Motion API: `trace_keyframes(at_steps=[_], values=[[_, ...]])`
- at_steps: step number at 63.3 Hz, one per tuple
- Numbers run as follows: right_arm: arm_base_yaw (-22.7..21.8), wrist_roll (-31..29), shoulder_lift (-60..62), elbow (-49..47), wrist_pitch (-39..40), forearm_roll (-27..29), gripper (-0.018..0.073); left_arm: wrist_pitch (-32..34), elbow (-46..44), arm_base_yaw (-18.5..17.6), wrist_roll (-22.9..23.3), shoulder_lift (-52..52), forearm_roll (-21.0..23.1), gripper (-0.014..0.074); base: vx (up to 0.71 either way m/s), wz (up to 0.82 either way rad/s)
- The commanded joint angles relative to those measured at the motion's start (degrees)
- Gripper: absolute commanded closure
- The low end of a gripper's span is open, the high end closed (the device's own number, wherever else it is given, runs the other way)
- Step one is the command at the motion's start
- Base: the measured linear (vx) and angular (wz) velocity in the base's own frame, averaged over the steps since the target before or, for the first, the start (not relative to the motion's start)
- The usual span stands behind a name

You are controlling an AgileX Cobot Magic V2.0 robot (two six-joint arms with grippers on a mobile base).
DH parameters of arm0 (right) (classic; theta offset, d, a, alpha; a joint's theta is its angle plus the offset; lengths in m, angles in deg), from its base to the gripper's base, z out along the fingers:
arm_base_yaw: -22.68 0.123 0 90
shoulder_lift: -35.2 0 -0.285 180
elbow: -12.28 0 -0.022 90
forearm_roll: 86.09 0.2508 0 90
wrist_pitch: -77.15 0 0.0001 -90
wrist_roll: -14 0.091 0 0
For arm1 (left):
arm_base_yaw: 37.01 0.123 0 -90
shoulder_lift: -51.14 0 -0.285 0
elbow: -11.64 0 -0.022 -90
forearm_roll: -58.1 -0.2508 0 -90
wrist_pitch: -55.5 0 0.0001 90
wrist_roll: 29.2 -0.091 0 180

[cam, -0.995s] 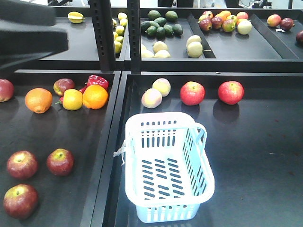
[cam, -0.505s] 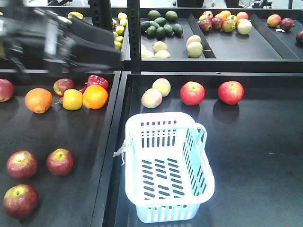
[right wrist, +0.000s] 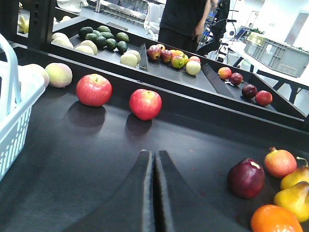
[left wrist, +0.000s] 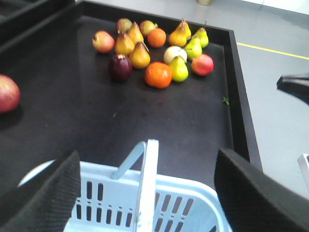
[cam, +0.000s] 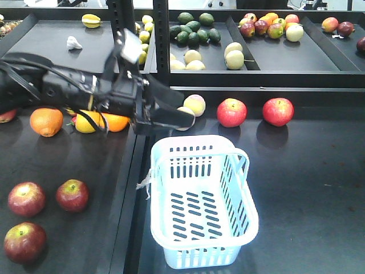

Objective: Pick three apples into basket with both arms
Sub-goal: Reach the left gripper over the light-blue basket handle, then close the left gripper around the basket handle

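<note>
Left tool (cam: 179, 119) is spread wide and empty, hanging over the back rim of the basket (cam: 199, 251), while the three dark red apples (cam: 26, 198) (cam: 72, 195) (cam: 24, 242) sit at the front-left corner of the left surface (cam: 57, 160). Swinging over there it could hook the hoop handle (left wrist: 147, 169) and drag the empty basket. Right tool (right wrist: 154, 157) is pinched closed on nothing. No readable writing anywhere; the basket's tag (cam: 144, 184) shows nothing legible.

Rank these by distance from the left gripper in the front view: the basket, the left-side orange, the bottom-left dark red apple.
1. basket, just below the left gripper
2. orange, far left, mid-frame
3. dark red apple, bottom-left corner
</note>
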Motion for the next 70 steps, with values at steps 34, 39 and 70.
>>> trace_keyframes(at_steps=[34,39,70], values=[[-0.3,-0.4,0.0,0.1,4.2,-0.3,0.0563,0.3,-1.7,-1.9,-3.5,2.6,-2.6,0.0043,0.0,0.0],[-0.3,-0.4,0.0,0.1,4.2,-0.3,0.0563,0.3,-1.7,-1.9,-3.5,3.2,-2.6,0.0043,0.0,0.0],[-0.3,-0.4,0.0,0.1,4.3,-0.3,0.0563,0.8,-1.6,-1.9,-4.5,6.6,-2.6,0.0043,0.0,0.0]])
